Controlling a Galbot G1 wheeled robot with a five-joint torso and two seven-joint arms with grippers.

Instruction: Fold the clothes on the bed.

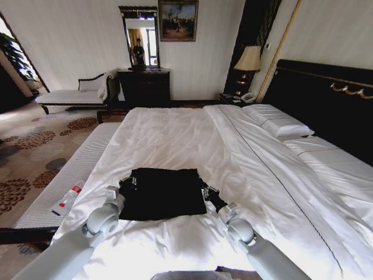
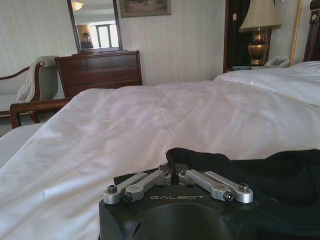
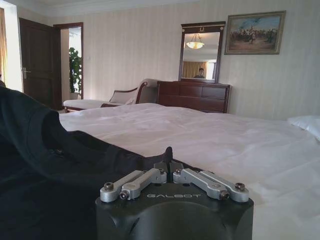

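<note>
Fingers on both sides are clenched on cloth: the left gripper (image 1: 129, 182) has its fingers (image 2: 167, 169) pinched together on the left edge of the black T-shirt (image 1: 163, 192), and the right gripper (image 1: 208, 191) has its fingers (image 3: 170, 167) closed on the shirt's right edge, so it's held from both sides at once. In the wrist views you can see the black fabric bunched right at the fingertips, with a fold of it humped up just past the left ones. The shirt itself lies as a roughly square dark patch on the near part of the bed (image 1: 175, 134), a bit left of the middle, flat on the white sheet. Pillows (image 1: 278, 121) sit at the right by the black headboard (image 1: 326, 99). Far side of the room has a dark dresser (image 1: 144, 86) with a mirror over it.
</note>
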